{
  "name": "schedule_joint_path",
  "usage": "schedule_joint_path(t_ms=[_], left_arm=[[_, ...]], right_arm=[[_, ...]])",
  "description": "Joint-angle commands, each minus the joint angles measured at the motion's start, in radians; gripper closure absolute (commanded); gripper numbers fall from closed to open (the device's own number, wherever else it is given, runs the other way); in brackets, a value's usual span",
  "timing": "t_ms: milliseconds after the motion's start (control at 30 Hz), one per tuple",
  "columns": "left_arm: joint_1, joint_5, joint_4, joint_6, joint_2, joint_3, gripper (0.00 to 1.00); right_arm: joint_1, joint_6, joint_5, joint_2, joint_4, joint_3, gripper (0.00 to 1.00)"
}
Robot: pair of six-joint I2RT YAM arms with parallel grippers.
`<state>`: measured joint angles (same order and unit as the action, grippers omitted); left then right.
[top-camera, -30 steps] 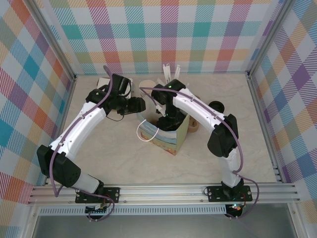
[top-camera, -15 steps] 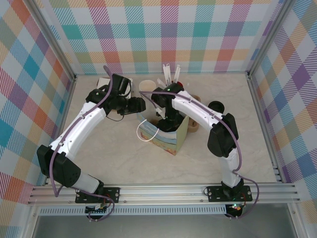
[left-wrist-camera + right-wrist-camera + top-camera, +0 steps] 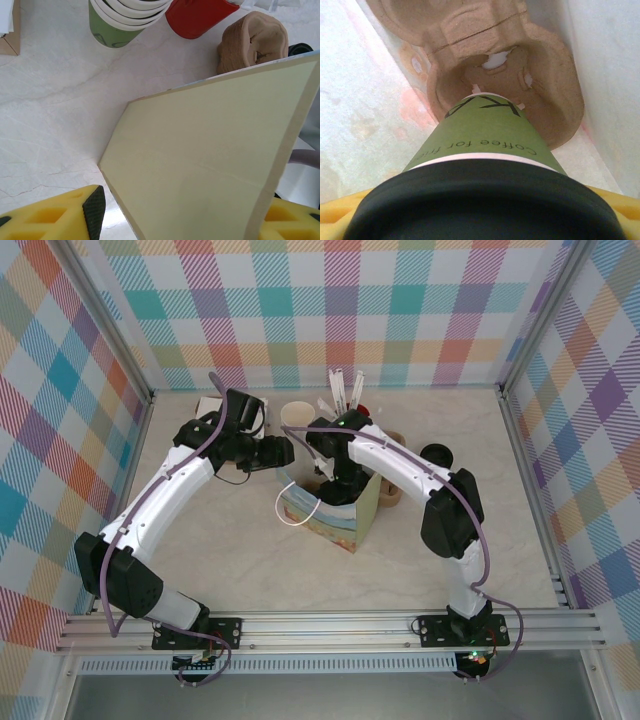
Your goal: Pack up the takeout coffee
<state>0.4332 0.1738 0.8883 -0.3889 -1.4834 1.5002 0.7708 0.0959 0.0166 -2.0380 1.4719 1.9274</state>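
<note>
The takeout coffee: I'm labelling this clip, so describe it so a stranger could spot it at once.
Find the paper bag standing mid-table; inside it lies a brown pulp cup carrier. Over that carrier hangs the takeout coffee, a green paper cup. Its black lid sets it apart from the lidless, white-rimmed green cups stacked beyond the bag.

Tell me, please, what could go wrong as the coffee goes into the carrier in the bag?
1. The takeout coffee, gripped by the right hand, sits over a snug socket of the pulp carrier; slightly off, it could catch the rim and tip.
2. The bag's wall lies loose between the fingers of the left hand; it might fold inward against the coffee.
</note>
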Motion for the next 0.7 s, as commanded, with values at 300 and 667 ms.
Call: schedule_joint_path(t_ms=[300, 667], left_arm=[[-0.017, -0.008, 0.012, 0.007, 0.015, -0.008, 0.39], [-0.016, -0.023, 0.015, 0.002, 0.012, -0.008, 0.39]], right_arm=[[-0.009, -0.016, 0.004, 0.047, -0.004, -0.01, 0.21], [-0.01, -0.018, 0.014, 0.061, 0.0, -0.003, 0.21]])
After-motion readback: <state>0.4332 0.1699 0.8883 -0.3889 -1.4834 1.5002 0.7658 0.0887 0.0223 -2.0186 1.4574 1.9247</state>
